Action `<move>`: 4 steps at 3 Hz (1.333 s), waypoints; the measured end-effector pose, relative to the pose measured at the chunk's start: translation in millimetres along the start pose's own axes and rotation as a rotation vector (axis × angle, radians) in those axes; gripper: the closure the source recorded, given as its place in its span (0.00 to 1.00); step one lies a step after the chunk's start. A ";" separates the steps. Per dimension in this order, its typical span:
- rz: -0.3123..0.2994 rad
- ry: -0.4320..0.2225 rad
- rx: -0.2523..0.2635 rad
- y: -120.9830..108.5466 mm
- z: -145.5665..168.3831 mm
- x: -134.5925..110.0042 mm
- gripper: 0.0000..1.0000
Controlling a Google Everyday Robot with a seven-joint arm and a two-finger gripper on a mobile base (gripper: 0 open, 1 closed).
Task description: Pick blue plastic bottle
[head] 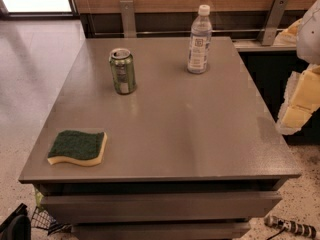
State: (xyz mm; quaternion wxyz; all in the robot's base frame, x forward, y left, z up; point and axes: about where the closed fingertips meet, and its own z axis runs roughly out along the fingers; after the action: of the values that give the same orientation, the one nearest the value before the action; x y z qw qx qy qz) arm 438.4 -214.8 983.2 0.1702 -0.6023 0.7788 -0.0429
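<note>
The blue plastic bottle point(199, 40) stands upright near the far edge of the grey table point(190, 134), right of centre. It is clear and bluish, with a white cap and a white label. My gripper point(299, 101), white and pale yellow, hangs at the right edge of the view, past the table's right side. It is well to the right of the bottle, nearer to me, and touches nothing.
A green metal can point(122, 71) stands upright at the far left of the table. A green and yellow sponge point(77, 147) lies at the near left corner. A wood-panelled wall with metal brackets point(127, 16) runs behind the table. A dark counter point(272, 74) stands to the right.
</note>
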 end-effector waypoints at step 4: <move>0.054 -0.365 0.132 -133.9 31.7 -21.5 0.00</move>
State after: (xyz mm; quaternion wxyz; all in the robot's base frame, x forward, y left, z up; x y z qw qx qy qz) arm 576.8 -226.2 994.5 0.3489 -0.5666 0.7462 0.0206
